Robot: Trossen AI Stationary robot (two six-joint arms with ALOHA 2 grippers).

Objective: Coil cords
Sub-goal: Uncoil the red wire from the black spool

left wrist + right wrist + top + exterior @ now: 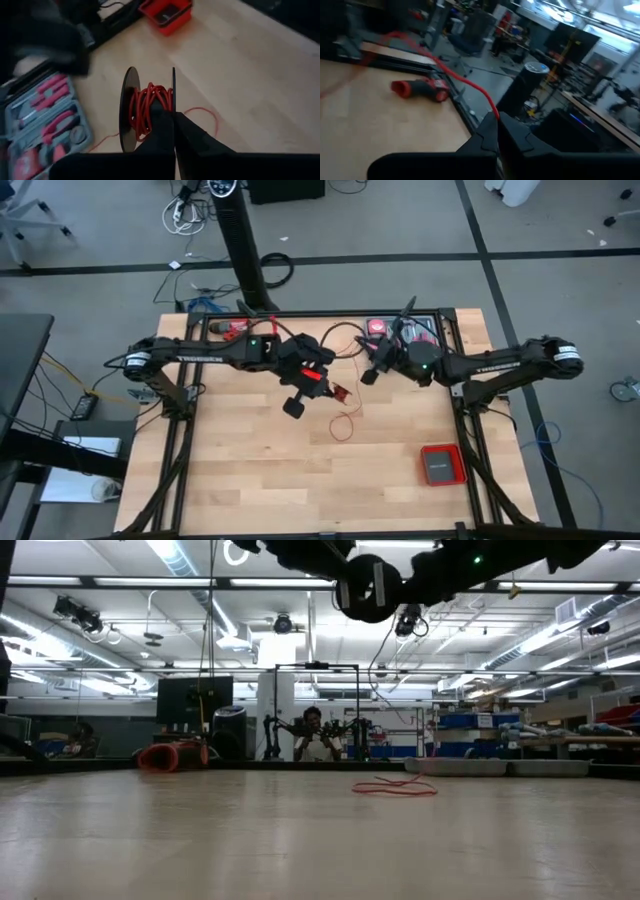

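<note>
Cord (147, 107) is wound in red turns on a small black spool (131, 110), which the left gripper (172, 112) pinches by one disc, fingers pressed together, above the middle of the table (250, 480). A loose stretch of it runs across to the right gripper (496, 117), whose fingers are pressed together on the red strand, up over the back of the table near the open tool case (395, 332). A slack loop (343, 426) lies on the wood below and between the two arms.

Risk, as I judge it: the strand is very thin, so it could slip out of the right gripper if the arms pull apart too fast, or tighten and tug the spool askew in the left fingers. The loop on the table could also knot or snag before it is taken up.

Only the left wrist view shows the turns already on the spool; from above they are just a red spot. The right wrist view alone shows the strand entering the fingertips, with the drill (420, 89) lying beyond. The low view shows the loop resting flat on the wood. The red box (441, 464) sits well apart, near the front right.
</note>
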